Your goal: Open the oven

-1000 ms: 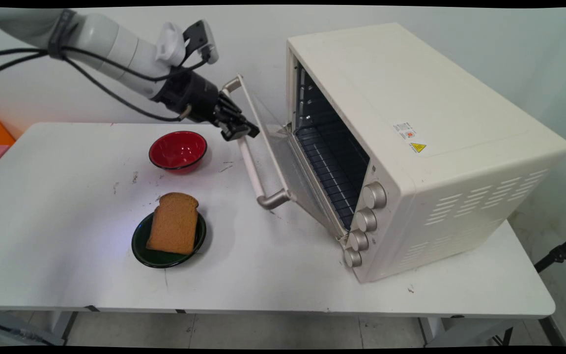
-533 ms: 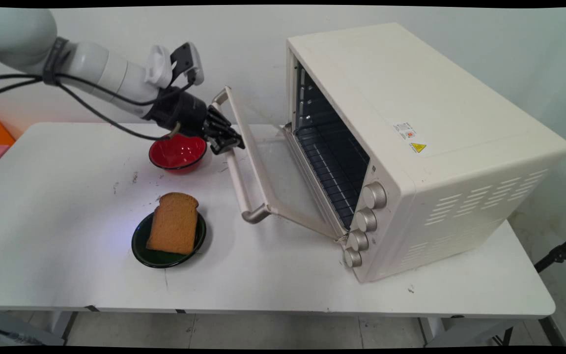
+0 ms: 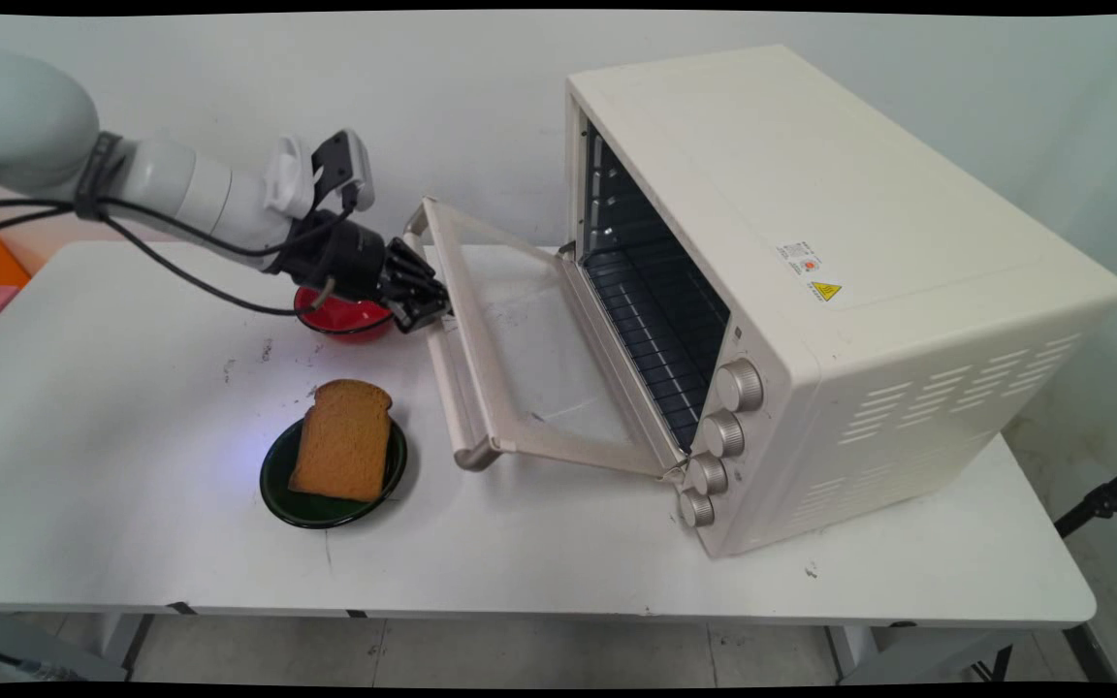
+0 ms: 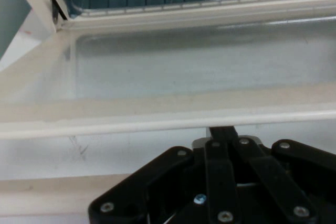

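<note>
The oven (image 3: 811, 291) door (image 3: 529, 349) is found lowered partway. Its handle (image 3: 447, 378) is pressed by the closed gripper (image 3: 426, 308) at the far end. Left of the door, a red bowl (image 3: 340, 315) and bread (image 3: 343, 441) on a green plate (image 3: 277, 485) are noted.
</note>
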Action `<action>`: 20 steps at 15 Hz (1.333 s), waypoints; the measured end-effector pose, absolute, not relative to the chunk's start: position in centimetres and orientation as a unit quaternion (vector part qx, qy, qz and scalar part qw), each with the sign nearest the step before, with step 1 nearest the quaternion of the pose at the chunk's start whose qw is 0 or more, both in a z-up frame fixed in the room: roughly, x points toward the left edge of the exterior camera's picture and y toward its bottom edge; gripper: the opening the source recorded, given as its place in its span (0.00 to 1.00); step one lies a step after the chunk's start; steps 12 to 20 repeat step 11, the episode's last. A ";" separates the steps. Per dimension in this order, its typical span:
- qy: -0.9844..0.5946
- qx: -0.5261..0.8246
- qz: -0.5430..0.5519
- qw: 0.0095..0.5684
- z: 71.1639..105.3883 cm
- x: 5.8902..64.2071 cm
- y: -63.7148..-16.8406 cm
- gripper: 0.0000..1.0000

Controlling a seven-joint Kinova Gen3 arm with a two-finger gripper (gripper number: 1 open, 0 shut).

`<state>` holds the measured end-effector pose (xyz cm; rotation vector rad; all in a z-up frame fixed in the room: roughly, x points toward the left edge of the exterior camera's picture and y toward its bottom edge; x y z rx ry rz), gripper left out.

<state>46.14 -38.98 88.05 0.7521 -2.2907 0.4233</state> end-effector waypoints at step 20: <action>-0.875 0.292 0.164 0.350 84.9 49.2 -37.9 0.00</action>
